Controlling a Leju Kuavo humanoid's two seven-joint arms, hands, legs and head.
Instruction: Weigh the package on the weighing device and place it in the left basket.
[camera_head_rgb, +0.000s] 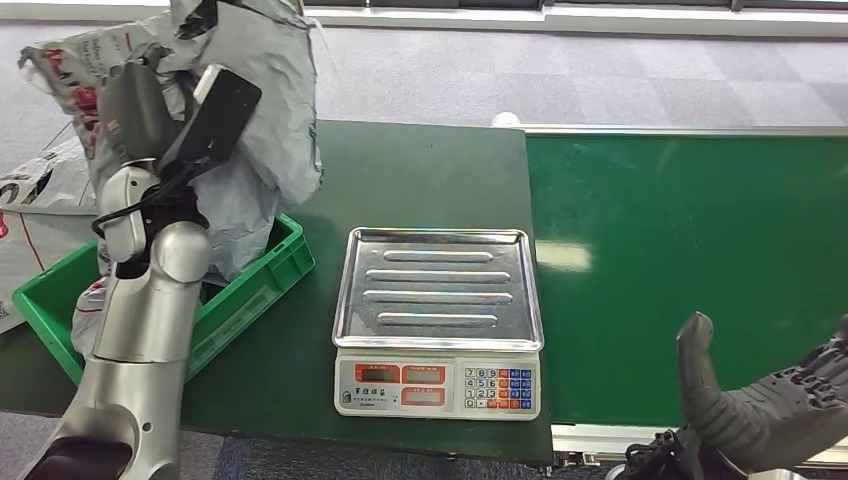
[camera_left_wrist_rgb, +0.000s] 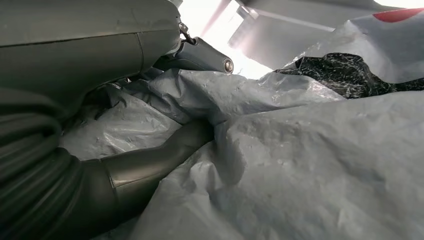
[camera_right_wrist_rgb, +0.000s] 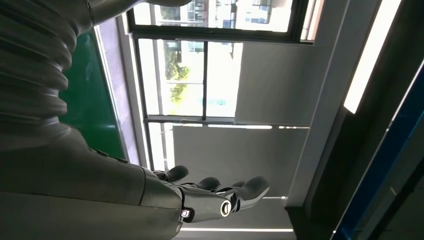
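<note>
The left robot hand (camera_head_rgb: 150, 110) grips the grey package (camera_head_rgb: 262, 110), held above the green basket (camera_head_rgb: 262, 285) on the left. The right robot hand (camera_head_rgb: 770, 400) lies spread. The slack bag could snag the basket's rim and spill out.

left hand (camera_head_rgb: 150, 110): raised, gripping | right hand (camera_head_rgb: 770, 410): low, fingers (camera_right_wrist_rgb: 250, 187) apart

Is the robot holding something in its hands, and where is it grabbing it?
Yes. The left hand holds the grey package by its crumpled side, raised above the green basket. The right hand is open, holding nothing.
</note>
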